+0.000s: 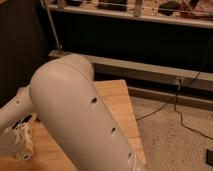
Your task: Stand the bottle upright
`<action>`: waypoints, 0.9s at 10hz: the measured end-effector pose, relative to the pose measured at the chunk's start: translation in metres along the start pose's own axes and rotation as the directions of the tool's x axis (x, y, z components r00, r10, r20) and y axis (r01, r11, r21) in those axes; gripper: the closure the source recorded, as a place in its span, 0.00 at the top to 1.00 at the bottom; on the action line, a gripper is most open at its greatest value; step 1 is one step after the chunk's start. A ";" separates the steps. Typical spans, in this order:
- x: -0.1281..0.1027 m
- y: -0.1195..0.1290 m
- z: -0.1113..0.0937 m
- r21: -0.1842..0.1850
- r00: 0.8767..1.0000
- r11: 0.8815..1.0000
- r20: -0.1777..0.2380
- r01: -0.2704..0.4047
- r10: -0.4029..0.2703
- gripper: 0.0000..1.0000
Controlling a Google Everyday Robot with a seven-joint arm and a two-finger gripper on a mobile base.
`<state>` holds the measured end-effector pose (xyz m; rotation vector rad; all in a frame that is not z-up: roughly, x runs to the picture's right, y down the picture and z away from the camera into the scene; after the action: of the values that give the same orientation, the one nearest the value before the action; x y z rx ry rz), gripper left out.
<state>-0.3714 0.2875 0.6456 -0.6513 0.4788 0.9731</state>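
Note:
My large white arm (80, 110) fills the middle of the camera view and covers most of the wooden table (120, 100). My gripper (21, 142) is at the lower left, low over the table's left part, seen as a white and dark cluster at the end of the forearm. The bottle is hidden or out of view, and I see no white bottle with a printed label anywhere. The black striped case shows partly just behind the gripper, but the blue cup is not visible either.
The table's right edge (136, 125) drops to a speckled floor (175, 145) with a black cable (165, 107) running across it. A dark shelf unit (140, 40) with a metal rail stands behind the table. A dark panel stands at the left.

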 end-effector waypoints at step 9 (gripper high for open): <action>0.013 -0.024 -0.037 0.024 0.999 1.000 -0.048 0.015 -0.014 0.28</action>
<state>-0.3477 0.2601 0.6179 -0.6560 0.5267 0.9385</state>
